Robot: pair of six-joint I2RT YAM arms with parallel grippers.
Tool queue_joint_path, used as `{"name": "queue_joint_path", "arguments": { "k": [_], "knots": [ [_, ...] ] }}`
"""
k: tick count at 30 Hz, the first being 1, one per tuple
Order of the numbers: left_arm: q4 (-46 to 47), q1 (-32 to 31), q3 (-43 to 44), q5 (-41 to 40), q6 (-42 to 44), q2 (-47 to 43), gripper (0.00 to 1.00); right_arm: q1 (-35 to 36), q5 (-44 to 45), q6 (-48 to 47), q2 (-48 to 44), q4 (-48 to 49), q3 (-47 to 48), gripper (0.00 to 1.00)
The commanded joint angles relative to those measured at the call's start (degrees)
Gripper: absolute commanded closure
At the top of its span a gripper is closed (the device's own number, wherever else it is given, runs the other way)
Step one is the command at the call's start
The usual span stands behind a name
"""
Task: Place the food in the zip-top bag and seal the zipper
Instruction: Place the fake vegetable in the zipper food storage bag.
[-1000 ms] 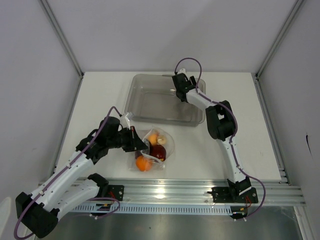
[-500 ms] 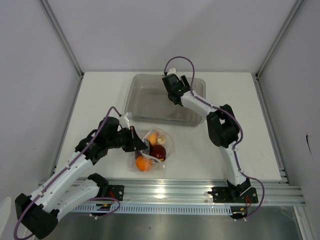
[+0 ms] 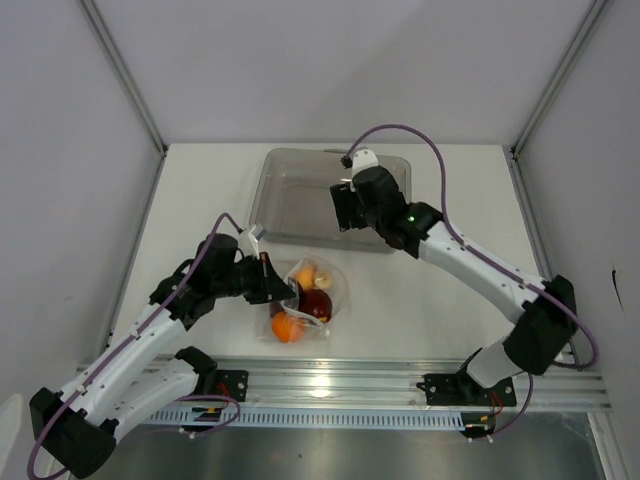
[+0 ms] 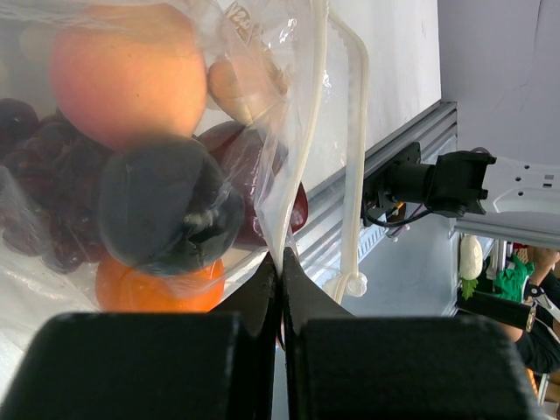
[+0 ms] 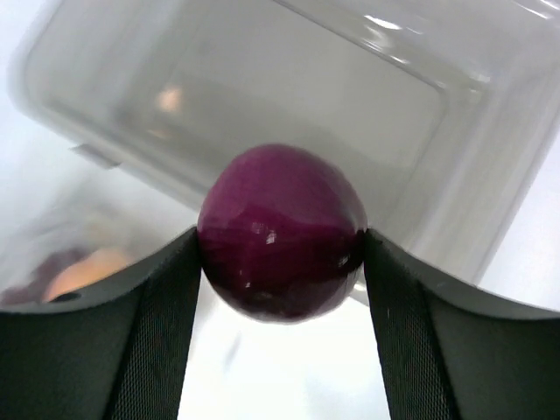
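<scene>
Extended over the grey translucent tray (image 3: 290,190), the right gripper (image 5: 281,267) clamps a purple ball (image 5: 280,227); the left gripper (image 4: 281,262) pinches the clear crinkly bag (image 4: 293,131) at its blurred rim.

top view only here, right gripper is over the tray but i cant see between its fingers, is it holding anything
Observer: Yes. The right gripper is clamped on a purple onion, one finger against each side.
Operator: ok and is the left one really gripping the bag or just resting by it
Observer: Gripping. The left gripper is shut on the edge of the bag at its mouth.
Operator: is the mouth open enough to drop the onion in
Observer: It is at least unsealed: the two zipper strips stand apart. I cannot tell from the wrist view how wide the gap is.
</scene>
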Motion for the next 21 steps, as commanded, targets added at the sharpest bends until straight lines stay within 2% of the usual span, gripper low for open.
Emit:
{"name": "queue_joint_path", "arguments": {
  "k": [1,5,10,14,20,21],
  "knots": [
    [1.3,0.5,0.1,1.3,-0.6,-1.1,0.99,0.8,-13.0,5.9,-8.8,1.6,-7.8,0.88],
    [1.2,0.5,0.3,1.2,-0.5,-1.3,0.99,2.5,-23.1,8.7,-19.4,2.8,-13.8,0.87],
    [1.5,0.5,0.2,1.1,-0.8,-1.1,0.99,4.3,-35.4,14.0,-23.9,5.8,-19.5,0.85],
    [1.6,0.5,0.5,1.5,-0.8,-1.1,0.99,6.3,-39.0,17.0,-23.0,8.9,-22.5,0.83],
    [0.5,0.5,1.1,0.9,-0.6,-1.3,1.0,8.8,-38.6,18.7,-19.5,11.1,-24.0,0.81],
    [0.4,0.5,1.3,0.9,-0.7,-1.3,0.99,9.0,-38.6,18.8,-19.2,11.9,-24.2,0.78]
  ]
}}
